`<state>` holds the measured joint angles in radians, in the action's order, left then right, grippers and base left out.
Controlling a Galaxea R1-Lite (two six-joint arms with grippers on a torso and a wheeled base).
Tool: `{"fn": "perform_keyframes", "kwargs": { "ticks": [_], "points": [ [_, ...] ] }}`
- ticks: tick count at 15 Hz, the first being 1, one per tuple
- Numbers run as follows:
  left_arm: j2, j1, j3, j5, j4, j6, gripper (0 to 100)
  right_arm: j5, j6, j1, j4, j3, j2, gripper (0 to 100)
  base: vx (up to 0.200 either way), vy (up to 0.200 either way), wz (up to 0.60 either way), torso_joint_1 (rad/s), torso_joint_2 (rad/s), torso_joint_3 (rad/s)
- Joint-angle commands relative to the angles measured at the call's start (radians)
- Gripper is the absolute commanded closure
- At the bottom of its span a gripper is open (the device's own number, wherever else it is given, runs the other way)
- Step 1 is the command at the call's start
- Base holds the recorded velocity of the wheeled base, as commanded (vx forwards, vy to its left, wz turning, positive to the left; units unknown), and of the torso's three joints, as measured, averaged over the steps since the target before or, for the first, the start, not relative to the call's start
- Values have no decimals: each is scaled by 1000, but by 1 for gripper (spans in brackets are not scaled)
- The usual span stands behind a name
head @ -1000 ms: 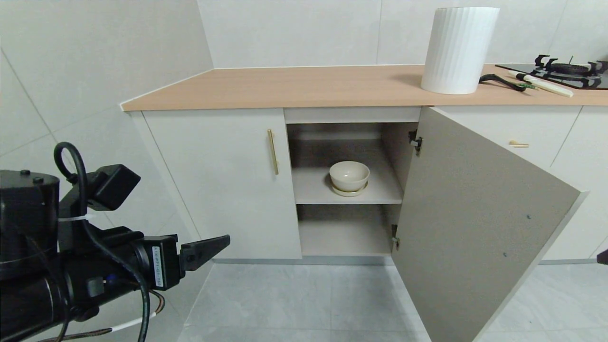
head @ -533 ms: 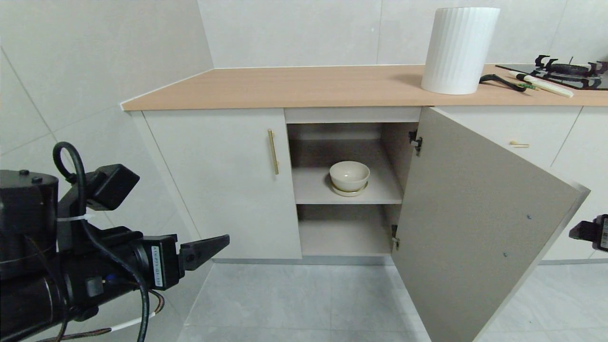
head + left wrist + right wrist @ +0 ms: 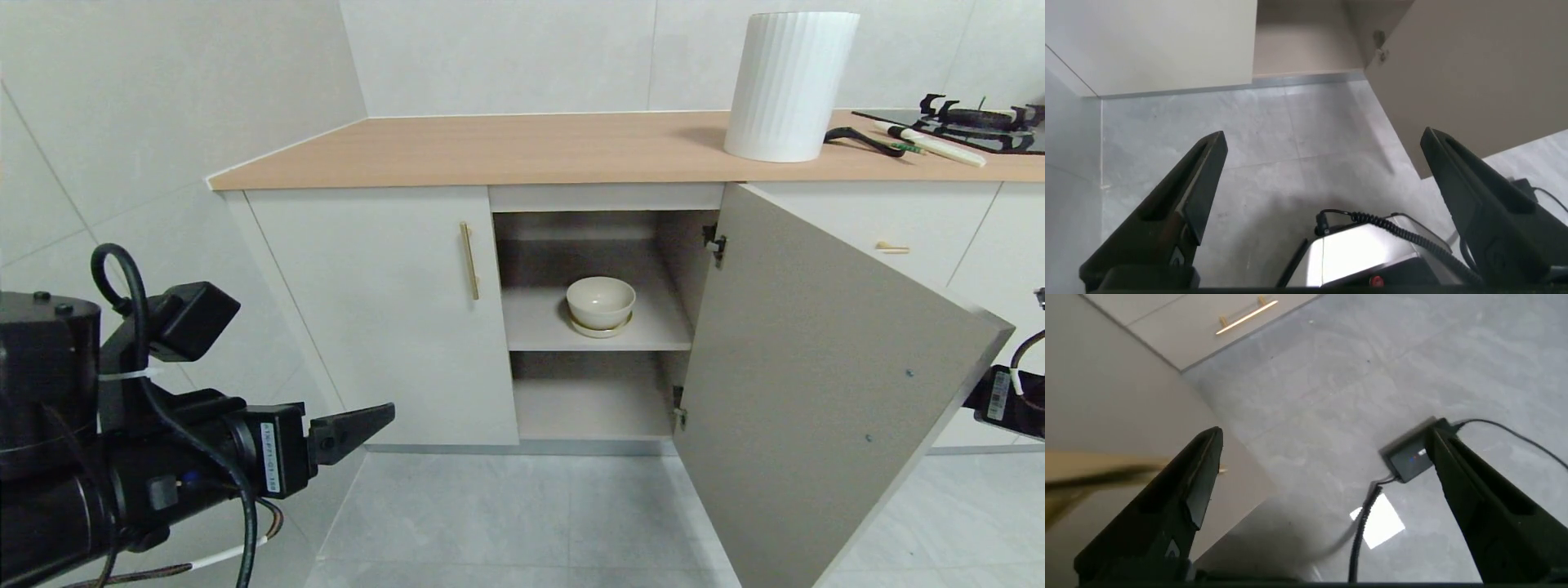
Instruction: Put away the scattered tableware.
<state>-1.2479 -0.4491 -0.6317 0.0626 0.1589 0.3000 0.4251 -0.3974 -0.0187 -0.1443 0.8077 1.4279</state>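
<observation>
One long wooden worktop is carried by a row of pale cabinets set into a tiled corner, above a grey tiled floor. The right-hand door of the near cabinet is swung wide open, while the closed door beside it is fitted with a slim gold handle. A tall white ribbed container is stood upright on the worktop, and a black hob is seen further along at the far right, with a pale-handled utensil laid between the two. The left gripper is held low in front of the closed door, well apart from the open compartment; in the left wrist view its fingers are spread wide over the floor with nothing between them. The right gripper is likewise shown with its fingers spread wide and nothing held, and the right arm is seen just beyond the outer edge of the open door. Inside the open compartment, a cream bowl is set upright on a saucer on the upper shelf.
</observation>
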Motion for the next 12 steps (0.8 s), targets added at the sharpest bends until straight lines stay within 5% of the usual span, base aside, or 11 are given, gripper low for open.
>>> {"fn": "perform_keyframes", "kwargs": {
  "ticks": [1,12],
  "points": [
    [-1,0,0,0,1,1,0,0,-15,-33,0,-2,3,0,0,0,0,0,0,0],
    [4,0,0,0,1,1,0,-40,-199,-299,0,-25,36,0,0,0,0,0,0,0]
  ]
}}
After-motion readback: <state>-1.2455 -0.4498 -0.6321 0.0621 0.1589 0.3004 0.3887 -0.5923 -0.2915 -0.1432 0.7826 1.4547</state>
